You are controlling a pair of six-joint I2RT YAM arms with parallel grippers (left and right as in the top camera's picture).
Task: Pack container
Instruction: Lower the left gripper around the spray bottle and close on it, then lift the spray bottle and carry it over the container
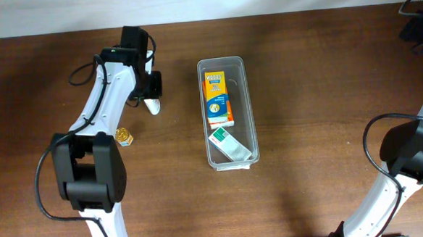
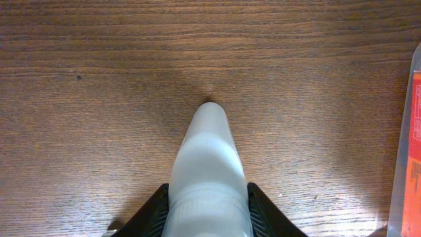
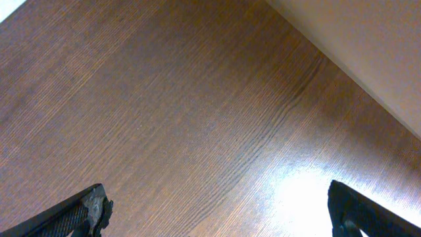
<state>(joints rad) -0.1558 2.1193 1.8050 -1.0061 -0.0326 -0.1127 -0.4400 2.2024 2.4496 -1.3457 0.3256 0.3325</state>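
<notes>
The clear plastic container (image 1: 248, 95) stands in the middle of the table and holds an orange box (image 1: 217, 98) and a green and white packet (image 1: 230, 144). Its edge shows at the right of the left wrist view (image 2: 402, 151). My left gripper (image 1: 152, 98) is to the left of the container, shut on a white tapered bottle (image 2: 207, 171) whose tip points at the table. My right gripper (image 3: 217, 210) is open and empty over bare wood at the far right edge (image 1: 418, 24).
A small gold and yellow object (image 1: 124, 137) lies on the table beside the left arm. The table's far edge meets a pale wall (image 3: 368, 46) in the right wrist view.
</notes>
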